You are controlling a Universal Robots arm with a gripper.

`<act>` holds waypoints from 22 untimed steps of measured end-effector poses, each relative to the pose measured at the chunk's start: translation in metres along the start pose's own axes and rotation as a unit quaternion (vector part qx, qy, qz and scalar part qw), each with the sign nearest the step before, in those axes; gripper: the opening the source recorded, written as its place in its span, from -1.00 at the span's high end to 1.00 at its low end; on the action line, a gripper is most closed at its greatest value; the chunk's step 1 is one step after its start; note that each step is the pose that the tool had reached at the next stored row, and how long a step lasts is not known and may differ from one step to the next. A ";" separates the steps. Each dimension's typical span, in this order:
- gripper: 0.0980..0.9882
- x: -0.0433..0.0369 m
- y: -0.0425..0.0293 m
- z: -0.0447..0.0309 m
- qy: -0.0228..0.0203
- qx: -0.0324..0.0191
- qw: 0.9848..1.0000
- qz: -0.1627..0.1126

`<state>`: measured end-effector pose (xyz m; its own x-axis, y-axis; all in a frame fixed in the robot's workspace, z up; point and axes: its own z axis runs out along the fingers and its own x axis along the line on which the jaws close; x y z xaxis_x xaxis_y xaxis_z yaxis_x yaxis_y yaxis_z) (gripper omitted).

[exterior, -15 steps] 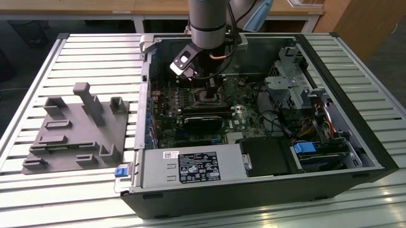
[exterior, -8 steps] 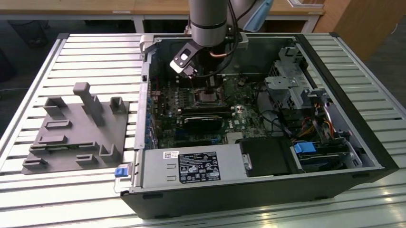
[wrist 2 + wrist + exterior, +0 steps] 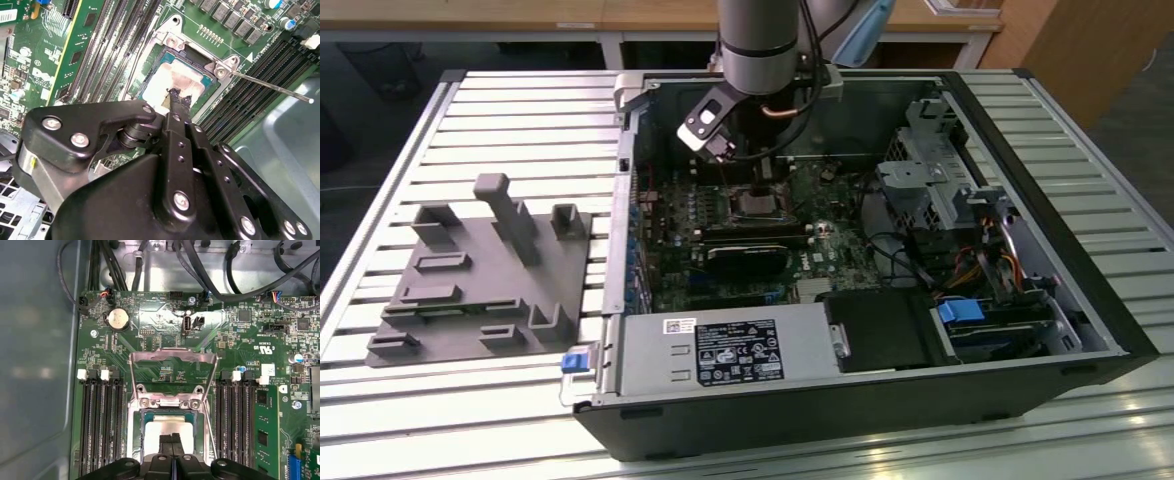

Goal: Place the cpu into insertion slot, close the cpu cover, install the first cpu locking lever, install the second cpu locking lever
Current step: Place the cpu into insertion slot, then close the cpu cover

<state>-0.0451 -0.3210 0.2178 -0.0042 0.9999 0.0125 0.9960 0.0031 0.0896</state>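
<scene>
The exterior view, read from its left, shows us a grey plastic fixture plate with upright posts lying on the slatted metal table. Just beside it stands the open black computer case, and a grey metal power supply box sits along the case's near edge. Inside the case lies the green motherboard. The silver arm comes straight down into the case, with the black gripper low over the middle of the board. Further towards the exterior view's right we see metal drive cages and a small blue plastic tab.

In the second wrist view the small square cpu with its dull silver face lies flat inside the black-framed square insertion slot. A pale smear covers part of the metal. The gripper has its two black fingers pressed together, nothing between them. Their joined tip is at the near edge of the chip's face, though we cannot tell whether it touches. A thin straight metal lever rod sticks out from the corner of the socket, raised clear of the board.

In the first wrist view the thin square metal cpu cover with its large window stands flipped open, away from the socket. The cpu sits uncovered between two banks of long black memory slots. The gripper is over the chip.
</scene>
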 end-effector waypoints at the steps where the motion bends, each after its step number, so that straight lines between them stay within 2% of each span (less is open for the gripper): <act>1: 0.98 0.0000 0.0001 -0.0006 0.000 0.000 1.000 0.000; 16: 0.98 0.0001 0.0010 -0.0080 0.000 0.002 1.000 0.000; 22: 0.98 0.0002 0.0016 -0.0146 0.000 0.002 1.000 0.000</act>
<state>-0.0448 -0.3210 0.2325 -0.0041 0.9999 0.0126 0.9964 0.0031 0.0847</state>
